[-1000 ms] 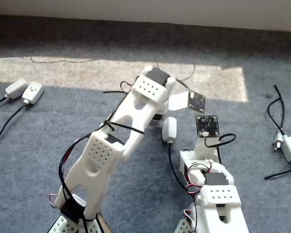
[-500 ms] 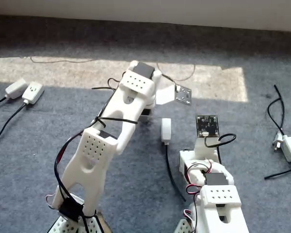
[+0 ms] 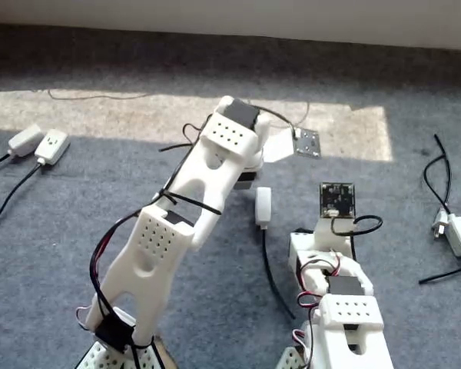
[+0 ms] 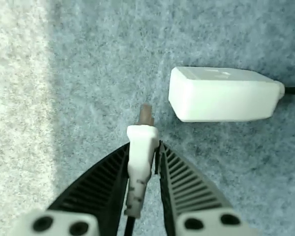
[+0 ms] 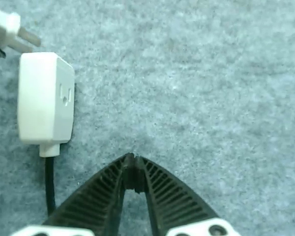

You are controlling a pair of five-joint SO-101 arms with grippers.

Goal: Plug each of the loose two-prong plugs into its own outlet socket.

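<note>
The left claw pinches a plug by its body, so the prongs are free and point forward. They are near the socket on the carpet, but beside its corner, not at the slots. The right claw is pressed together with nothing in it, low beside this socket, probably there to steady it.

I count four sockets: this one, two far-left sockets and a far-right socket. By the far-right one lies a small piece, likely its plug.

Left arm extended forward, left claw pinching plug; right claw closed.
</note>
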